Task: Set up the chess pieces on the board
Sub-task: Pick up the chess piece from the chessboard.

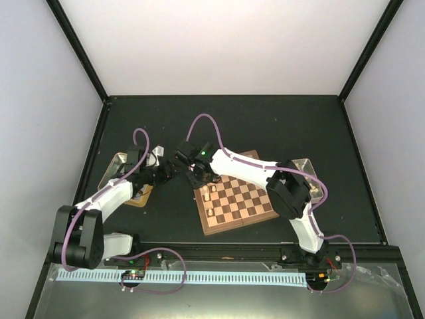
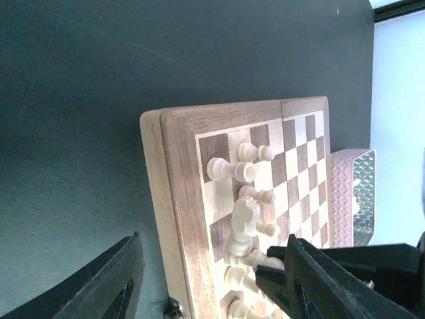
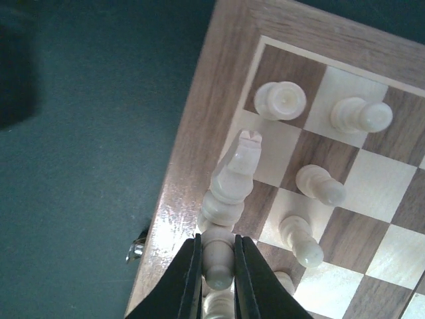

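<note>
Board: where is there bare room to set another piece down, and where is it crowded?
Bare: the board from the pale pieces to its right rim, and the dark mat beyond its far rim. Crowded: the left two files, where the right gripper pinches a pale piece; the open left gripper sits just outside.

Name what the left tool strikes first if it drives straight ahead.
Probably the near rim of the board, which lies straight ahead between the open jaws of the left tool; depth is hard to judge.
</note>
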